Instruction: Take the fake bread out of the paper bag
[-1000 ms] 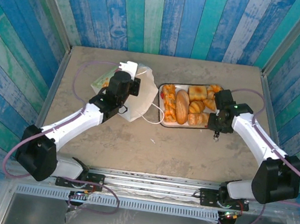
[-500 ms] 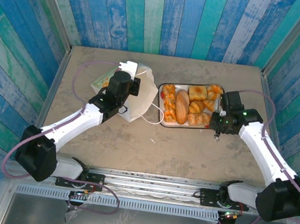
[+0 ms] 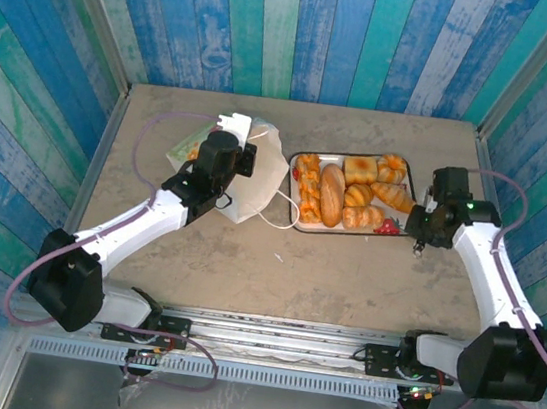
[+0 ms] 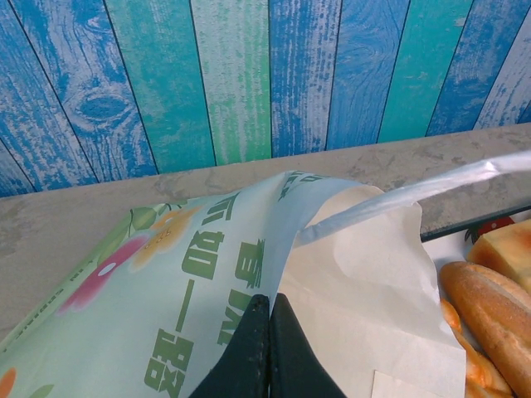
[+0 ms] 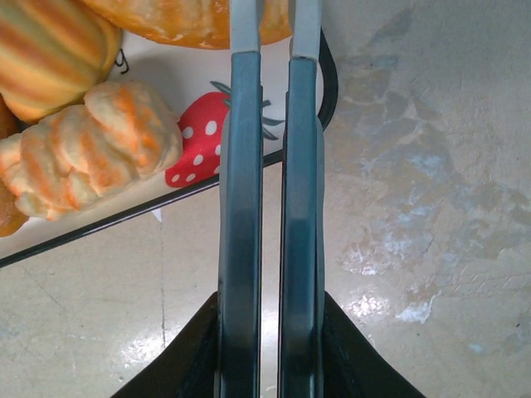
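Observation:
The paper bag (image 3: pixel 258 167) lies on its side at the back left of the table, with its loop handle toward the tray. My left gripper (image 3: pixel 225 158) is shut on an edge of the paper bag (image 4: pixel 365 274), where pale green printed paper meets white paper; its tips (image 4: pixel 270 298) pinch the sheet. Several pieces of fake bread (image 3: pixel 332 194) lie on the strawberry-print tray (image 3: pixel 351 232). My right gripper (image 3: pixel 418 222) hovers at the tray's right front corner. Its fingers (image 5: pixel 241 166) are nearly shut with nothing between them, beside a croissant-like roll (image 5: pixel 91 145).
Blue and teal plank walls close in the table on three sides. The tray's black rim (image 5: pixel 124 214) runs just left of my right fingers. Bare tabletop (image 3: pixel 295 268) stretches in front of the bag and the tray.
My right arm has swung right, off the tray's contents to its right front corner, uncovering a croissant on the tray. The left arm and the bag have not moved.

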Robot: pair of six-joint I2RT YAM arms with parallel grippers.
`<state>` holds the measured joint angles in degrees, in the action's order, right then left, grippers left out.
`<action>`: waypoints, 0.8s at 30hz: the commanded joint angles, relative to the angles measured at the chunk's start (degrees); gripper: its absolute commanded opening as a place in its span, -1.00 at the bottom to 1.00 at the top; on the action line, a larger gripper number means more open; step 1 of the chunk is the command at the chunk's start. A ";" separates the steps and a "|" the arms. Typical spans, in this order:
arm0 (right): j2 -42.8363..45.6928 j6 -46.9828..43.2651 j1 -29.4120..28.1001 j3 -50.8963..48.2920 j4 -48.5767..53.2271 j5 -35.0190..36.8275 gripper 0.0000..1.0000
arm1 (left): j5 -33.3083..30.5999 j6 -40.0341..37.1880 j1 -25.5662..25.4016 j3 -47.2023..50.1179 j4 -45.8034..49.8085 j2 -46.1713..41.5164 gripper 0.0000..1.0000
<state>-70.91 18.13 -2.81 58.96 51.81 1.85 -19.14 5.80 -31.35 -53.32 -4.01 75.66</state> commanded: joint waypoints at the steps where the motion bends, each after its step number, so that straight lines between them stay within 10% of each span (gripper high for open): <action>1: -1.82 -5.44 2.29 1.25 -2.46 -5.61 -0.46 | 0.75 -0.79 -0.11 0.32 -1.85 -3.39 -1.00; 24: -5.11 -5.76 5.12 -3.41 -2.43 -9.26 -0.48 | 1.95 -1.07 -0.03 -0.56 -1.79 -3.06 -1.00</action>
<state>-77.17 11.75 2.02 56.21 48.34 -6.57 -17.82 5.08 -31.35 -53.32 -4.03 75.66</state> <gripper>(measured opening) 0.258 0.043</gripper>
